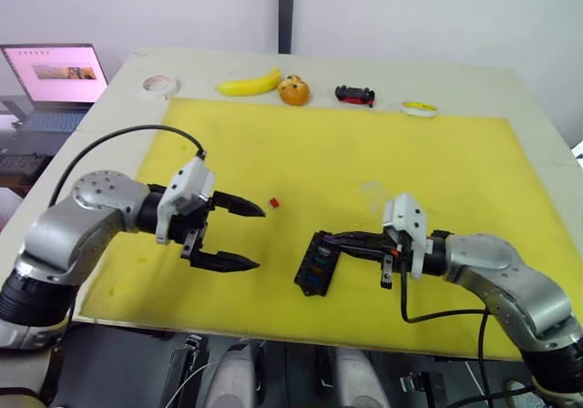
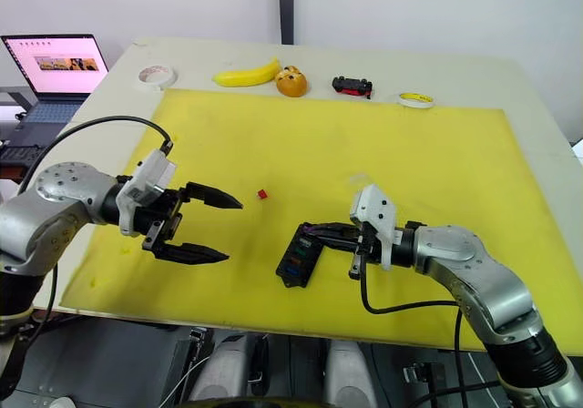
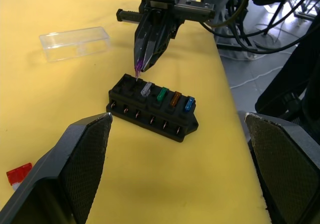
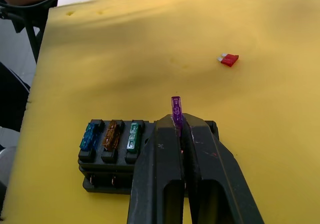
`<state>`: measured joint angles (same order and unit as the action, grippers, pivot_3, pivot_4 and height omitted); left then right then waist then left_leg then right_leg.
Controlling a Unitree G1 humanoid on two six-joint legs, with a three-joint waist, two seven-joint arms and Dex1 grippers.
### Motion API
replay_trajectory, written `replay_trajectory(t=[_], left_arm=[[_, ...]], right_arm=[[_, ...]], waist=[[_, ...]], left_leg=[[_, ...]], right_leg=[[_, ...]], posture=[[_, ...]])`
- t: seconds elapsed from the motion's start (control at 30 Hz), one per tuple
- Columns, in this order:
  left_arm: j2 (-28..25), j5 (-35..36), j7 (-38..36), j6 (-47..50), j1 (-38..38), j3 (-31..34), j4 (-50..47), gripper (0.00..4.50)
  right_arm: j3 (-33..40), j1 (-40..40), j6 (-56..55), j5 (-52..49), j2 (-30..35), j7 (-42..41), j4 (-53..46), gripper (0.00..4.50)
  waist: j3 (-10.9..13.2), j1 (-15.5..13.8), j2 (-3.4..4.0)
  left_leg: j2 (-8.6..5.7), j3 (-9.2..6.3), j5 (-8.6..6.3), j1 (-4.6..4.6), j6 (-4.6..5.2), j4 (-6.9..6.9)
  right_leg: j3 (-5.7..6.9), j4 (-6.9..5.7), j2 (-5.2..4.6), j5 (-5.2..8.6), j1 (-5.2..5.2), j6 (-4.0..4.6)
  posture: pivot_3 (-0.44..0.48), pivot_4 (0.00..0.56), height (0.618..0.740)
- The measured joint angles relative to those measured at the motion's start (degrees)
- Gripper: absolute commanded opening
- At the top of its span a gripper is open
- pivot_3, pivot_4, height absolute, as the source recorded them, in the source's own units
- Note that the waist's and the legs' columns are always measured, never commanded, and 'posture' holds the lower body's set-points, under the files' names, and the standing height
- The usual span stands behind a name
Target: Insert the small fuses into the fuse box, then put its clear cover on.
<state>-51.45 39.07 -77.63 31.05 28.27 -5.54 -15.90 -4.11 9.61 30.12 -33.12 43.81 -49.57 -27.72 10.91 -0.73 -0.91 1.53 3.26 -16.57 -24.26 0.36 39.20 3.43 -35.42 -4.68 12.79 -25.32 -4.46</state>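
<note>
Fingers first: right gripper [image 4: 179,134] is pinched tight on a purple fuse [image 4: 176,110], blade end pointing out past the tips, so it can be pushed straight down into a slot; left gripper [image 1: 239,235] hangs wide apart with nothing in it, parked left of the work, probably waiting for the next pick. Largest to smallest: yellow mat [image 1: 437,162] covers most of the pale table [image 1: 510,85] and gives a plain, high-contrast work surface. Fuse box [image 1: 317,263] sits on the mat near its near edge, between the two grippers, lying at an angle; the right gripper's tips are directly over its second slot from the end, so I'd read this as mid-insertion, purple fuse at or just entering the slot, can't tell whether it has seated. Clear cover [image 3: 76,43] lies flat on the mat just beyond the box on its far side, apart from it, left aside until the slots are filled. Already in the box, in one row: grey fuse [image 3: 146,89], green fuse [image 3: 161,94], amber fuse [image 3: 175,99], blue fuse [image 3: 189,104], standing upright side by side. Red fuse [image 1: 274,203] is loose on the mat, left of the box and just off the left gripper's upper fingertip, likely next. Risk: a tilted blade jams at the slot mouth.
</note>
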Motion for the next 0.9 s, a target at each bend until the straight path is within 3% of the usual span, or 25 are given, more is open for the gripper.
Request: replay_trajectory(t=[0.9], left_arm=[[0.33, -1.1, 0.4, 0.17, -1.36, -0.01, -2.27, 4.47]], right_arm=[[-1.83, 0.09, -2.31, 5.39, -3.84, -2.02, 3.48, 0.0]], waist=[[-0.01, 0.01, -0.02]], left_leg=[[-0.02, 0.06, 0.03, 0.37, -0.05, 0.08]], right_leg=[[-0.1, -0.52, 0.0, 0.01, 0.12, 0.01]], posture=[[0.0, 0.15, 0.737]])
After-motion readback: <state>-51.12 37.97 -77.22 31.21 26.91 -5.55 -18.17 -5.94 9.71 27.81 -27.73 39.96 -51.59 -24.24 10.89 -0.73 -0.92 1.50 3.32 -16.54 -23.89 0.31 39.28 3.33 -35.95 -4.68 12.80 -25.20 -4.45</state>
